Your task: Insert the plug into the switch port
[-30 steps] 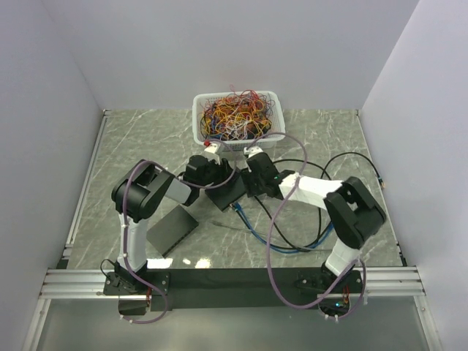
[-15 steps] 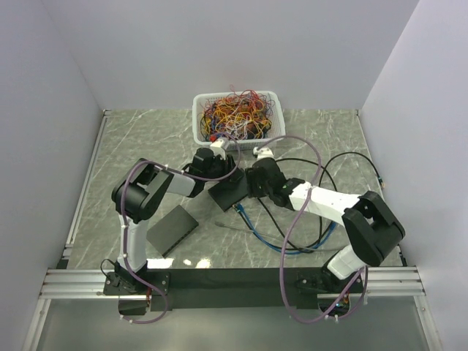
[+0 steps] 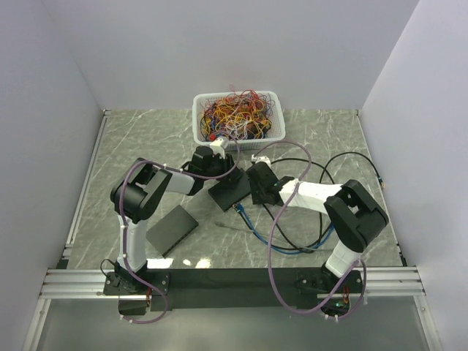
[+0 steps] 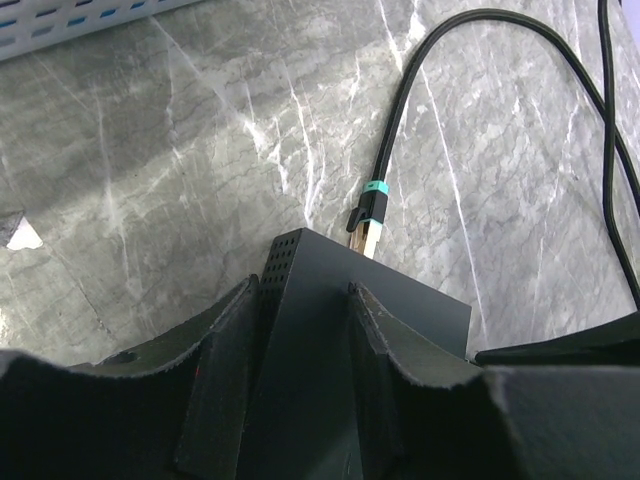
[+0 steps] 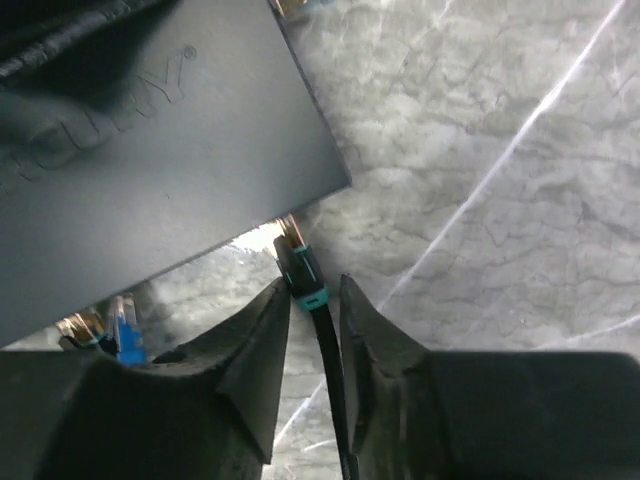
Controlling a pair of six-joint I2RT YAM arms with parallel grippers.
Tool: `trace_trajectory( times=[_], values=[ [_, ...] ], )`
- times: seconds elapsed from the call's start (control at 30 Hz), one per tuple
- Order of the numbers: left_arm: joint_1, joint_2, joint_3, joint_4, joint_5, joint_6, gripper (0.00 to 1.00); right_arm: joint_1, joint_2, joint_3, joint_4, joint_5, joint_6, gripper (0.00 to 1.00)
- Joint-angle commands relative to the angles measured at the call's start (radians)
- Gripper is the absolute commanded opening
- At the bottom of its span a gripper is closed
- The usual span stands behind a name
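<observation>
Marble tabletop [image 3: 146, 146] carries everything. White basket [image 3: 197, 124] of tangled wires at far edge. Flat dark box [image 3: 172, 228] near left arm, apart from rest. Black switch [image 3: 230, 191] at centre between both arms; left jaws pinching its body, fingers [image 4: 225, 380] pressed on either side. Black cable [image 4: 400, 110] loops off to right. Blue cable [image 3: 252, 223] just beside switch. Right jaws narrowed around black cable just behind plug [image 5: 298, 262]; true pinch or slight gap, cannot tell. Plug, teal-banded, tip at switch edge; seated or not, cannot tell.
</observation>
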Motion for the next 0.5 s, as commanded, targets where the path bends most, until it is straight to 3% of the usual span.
trace_trajectory(
  times=[0.0, 0.23, 0.33, 0.47],
  values=[
    [-0.001, 0.034, -0.029, -0.204, 0.013, 0.045, 0.45, 0.0, 0.013, 0.048, -0.04, 0.036, 0.015, 0.33],
    [0.001, 0.045, -0.036, -0.192, 0.106, 0.09, 0.43, 0.0, 0.052, 0.083, -0.046, 0.059, 0.008, 0.06],
    [-0.002, 0.045, -0.046, -0.19, 0.154, 0.122, 0.43, 0.002, 0.078, 0.112, -0.031, 0.068, -0.019, 0.0],
    [-0.025, 0.071, -0.041, -0.234, 0.205, 0.188, 0.41, 0.002, 0.064, 0.142, 0.006, 0.077, -0.057, 0.0]
  ],
)
